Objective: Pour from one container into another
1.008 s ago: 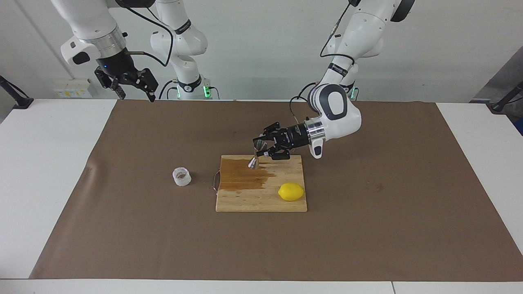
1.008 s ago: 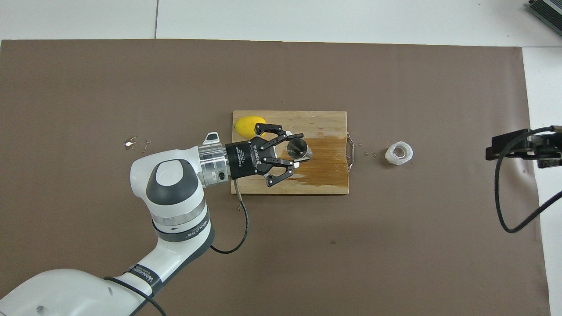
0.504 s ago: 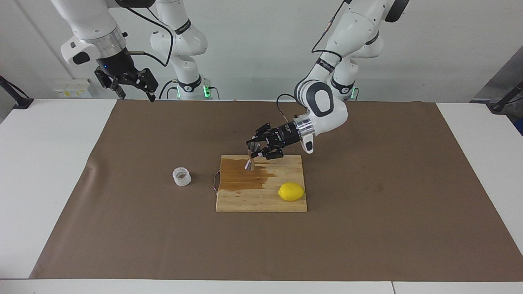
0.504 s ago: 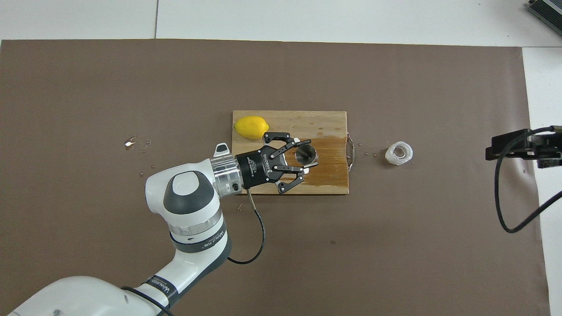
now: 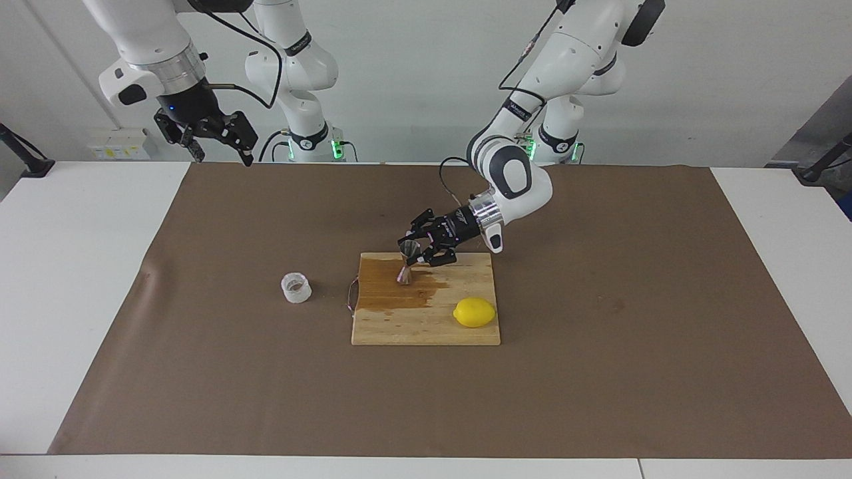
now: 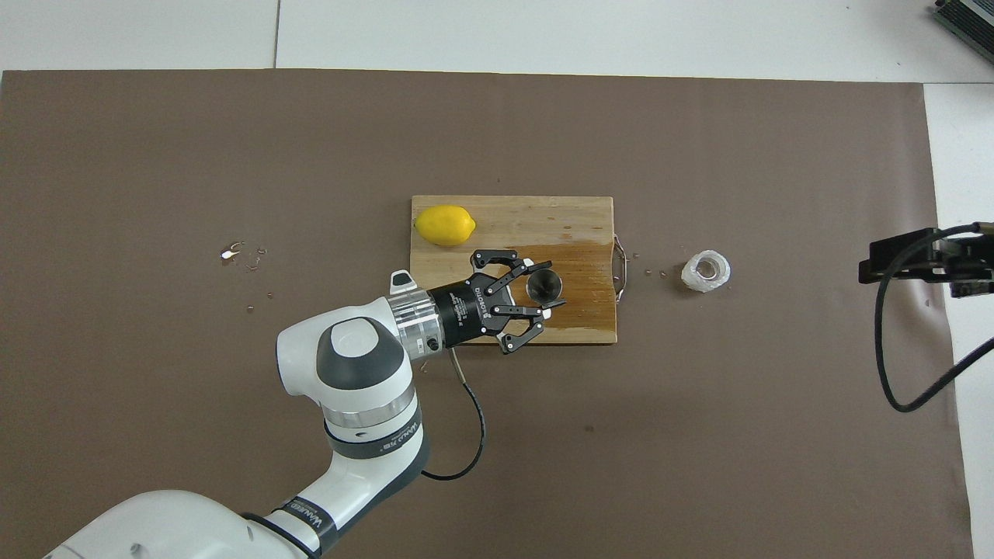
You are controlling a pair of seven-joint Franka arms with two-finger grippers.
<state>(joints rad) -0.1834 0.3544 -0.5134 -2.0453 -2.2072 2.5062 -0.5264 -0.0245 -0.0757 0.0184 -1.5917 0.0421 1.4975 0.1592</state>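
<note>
jigger [image 5: 406,262]: shiny steel
cup [image 5: 296,287]: whitish, translucent
lemon [image 5: 474,312]: bright yellow
cutting board [image 5: 426,326]: pale wood, with a darker wet brown patch
worktop [image 5: 80,279]: white, covered by a brown mat [image 5: 266,386]
arms: white, with black grippers

Robot lab, 2 arms [image 5: 532,80], papered table [image 5: 100,266]

Right gripper [image 6: 924,264] partly off overhead frame

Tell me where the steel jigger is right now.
The jigger is held just above the wet, darkened patch of the cutting board, near the board's edge closest to the robots, with the left gripper around its upper cone.
</note>
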